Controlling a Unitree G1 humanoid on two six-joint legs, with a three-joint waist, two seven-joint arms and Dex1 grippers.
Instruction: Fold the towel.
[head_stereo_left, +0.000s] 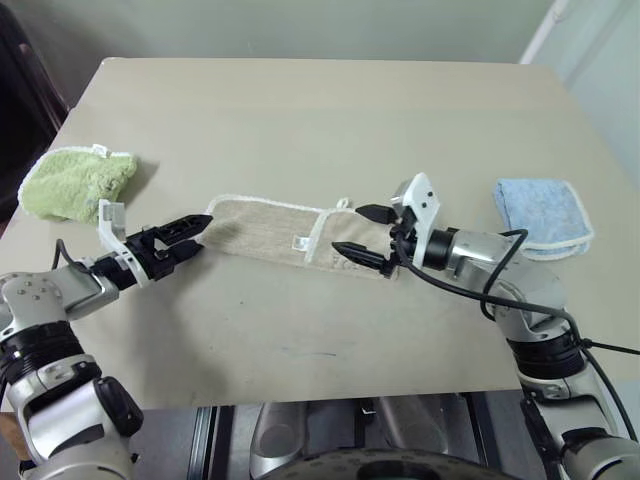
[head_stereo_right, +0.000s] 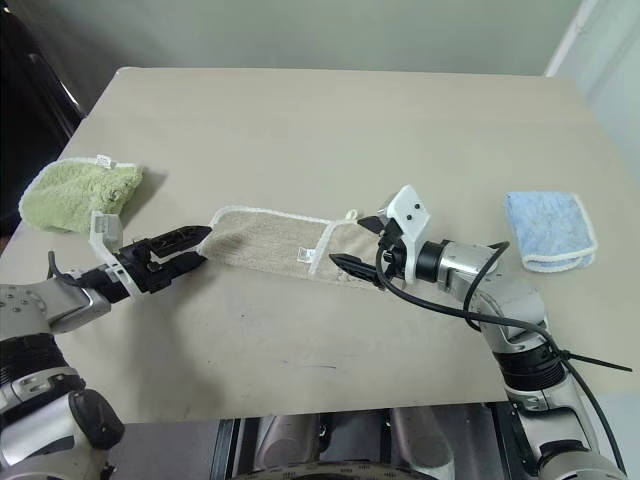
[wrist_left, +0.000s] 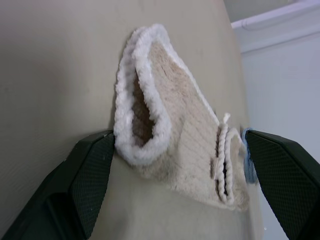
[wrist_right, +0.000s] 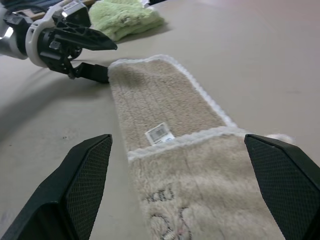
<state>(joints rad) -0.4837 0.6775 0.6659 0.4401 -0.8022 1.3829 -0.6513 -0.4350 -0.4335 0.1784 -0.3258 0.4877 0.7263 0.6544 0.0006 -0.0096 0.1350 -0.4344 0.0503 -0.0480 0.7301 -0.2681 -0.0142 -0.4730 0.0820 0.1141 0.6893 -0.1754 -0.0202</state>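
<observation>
The towel (head_stereo_left: 285, 237) is lying as a long folded strip near the middle of the worktop (head_stereo_left: 320, 110). The left claw (head_stereo_left: 190, 238) is sitting at its left end, fingers apart, and the right claw (head_stereo_left: 362, 233) is straddling its right end, fingers apart. The green cloth (head_stereo_left: 75, 182) is resting by the left edge, the blue cloth (head_stereo_left: 540, 212) by the right edge.

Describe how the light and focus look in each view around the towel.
Head views: even, soft light, only faint shadows under the towel and both open grippers, left and right. Left wrist view: near towel edge sharp, far end softer. Right wrist view: own fingers fairly sharp, the towel's white tag crisp.
</observation>
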